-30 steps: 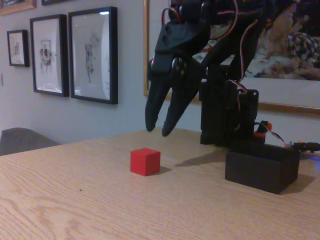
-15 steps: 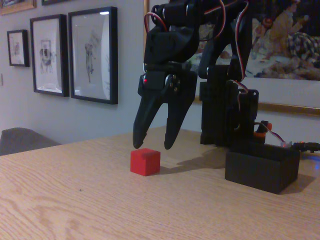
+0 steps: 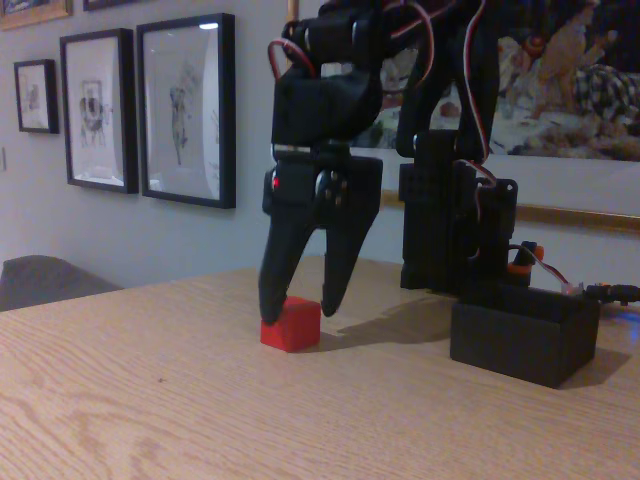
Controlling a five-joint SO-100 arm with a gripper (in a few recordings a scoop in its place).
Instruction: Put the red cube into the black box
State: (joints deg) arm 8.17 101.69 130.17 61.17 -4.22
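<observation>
The red cube rests on the wooden table left of centre in the fixed view. My black gripper hangs point-down over it, open, with one fingertip at the cube's left top edge and the other just past its right side. The fingers straddle the cube's upper part; nothing shows them squeezing it. The black box stands open-topped on the table to the right, a good cube-width or more away from the cube.
The arm's black base rises behind the box with red and white wires on it. Framed pictures hang on the wall at the back. A grey chair back shows beyond the table's left edge.
The gripper has swung down and to the left, from above the cube to around its top. Its fingers have opened wider. The cube and box have not moved.
</observation>
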